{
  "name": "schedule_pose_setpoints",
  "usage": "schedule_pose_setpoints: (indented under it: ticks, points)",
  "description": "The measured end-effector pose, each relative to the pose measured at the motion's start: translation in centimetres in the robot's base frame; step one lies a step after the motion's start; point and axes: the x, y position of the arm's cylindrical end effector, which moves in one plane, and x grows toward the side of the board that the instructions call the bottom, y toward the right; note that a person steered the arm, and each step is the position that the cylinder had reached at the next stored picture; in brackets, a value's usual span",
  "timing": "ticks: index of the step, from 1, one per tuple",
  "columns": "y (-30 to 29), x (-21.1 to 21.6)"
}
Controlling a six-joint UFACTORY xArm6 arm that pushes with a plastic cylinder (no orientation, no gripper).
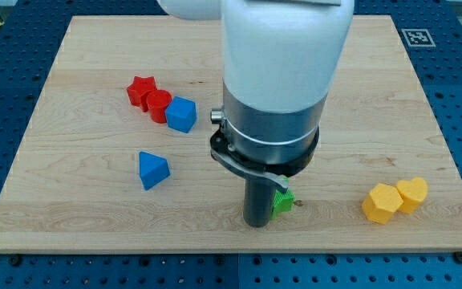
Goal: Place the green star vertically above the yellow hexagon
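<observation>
My tip, the lower end of the dark rod, rests on the pale wooden board near the view's bottom edge, touching the green plastic star on the star's left side. No gripper is fitted, so no jaw state applies. Only a small part of the green star shows; the arm's body hides the rest. The yellow plastic hexagon lies well apart to the view's right, touching a yellow heart-shaped block. At upper left, a red star, a red cylinder and a blue cube sit clustered. A blue triangular block lies alone below them.
</observation>
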Motion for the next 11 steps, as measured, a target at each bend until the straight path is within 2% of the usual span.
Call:
schedule_pose_setpoints:
  ticks: [3,7,9,10,11]
  points:
    - [0.2,-4.0]
    - [9.3,-4.4]
    - [12.2,-7.0]
    - [11.9,-7.1]
    - [8.0,-7.1]
